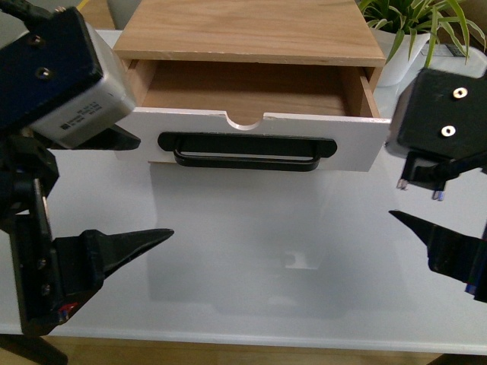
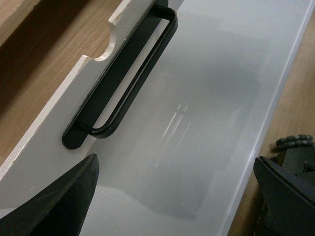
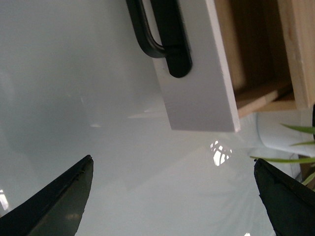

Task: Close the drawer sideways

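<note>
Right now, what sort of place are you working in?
Probably an office or home desk, though little background shows. A glossy white table carries a small wooden cabinet with the drawer pulled open, and a potted plant stands at the far right.

The right tool hangs over the glossy white bench, its two dark fingers spread wide with nothing between them. Just beyond, one end of the drawer stands out from its wooden case, showing the rounded end of its black bar handle. Green leaves and a white pot sit past that end.
</note>
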Robot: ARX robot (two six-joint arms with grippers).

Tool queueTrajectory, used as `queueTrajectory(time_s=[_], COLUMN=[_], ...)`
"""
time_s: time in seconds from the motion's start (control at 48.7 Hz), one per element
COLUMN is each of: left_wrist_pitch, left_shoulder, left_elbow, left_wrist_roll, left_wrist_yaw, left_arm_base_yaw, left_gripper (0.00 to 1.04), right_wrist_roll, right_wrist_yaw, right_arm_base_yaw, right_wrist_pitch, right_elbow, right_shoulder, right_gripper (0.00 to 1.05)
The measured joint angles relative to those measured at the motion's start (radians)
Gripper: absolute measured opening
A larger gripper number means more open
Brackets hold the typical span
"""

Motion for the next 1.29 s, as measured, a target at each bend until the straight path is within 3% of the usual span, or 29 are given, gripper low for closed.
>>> queueTrajectory(time_s=[0.411,1.293], left_wrist_pitch=[0.045,0.017], left_shoulder=[0.210,0.351], left_elbow=[0.164,0.273], left_wrist_roll=[0.037,0.052], left_wrist_yaw=[0.023,0.062], left_arm_base_yaw=[-0.038,-0.054], left_gripper=[0.96,0.96], right_wrist_roll=[-0.093,-0.119], right_wrist_yaw=[-0.034,-0.055], right_arm_base_yaw=[0.107,0.140], right_wrist_pitch=[0.012,0.008], right_elbow=[0.131,0.219], right_shoulder=[0.216,0.335], right_gripper=[0.96,0.96])
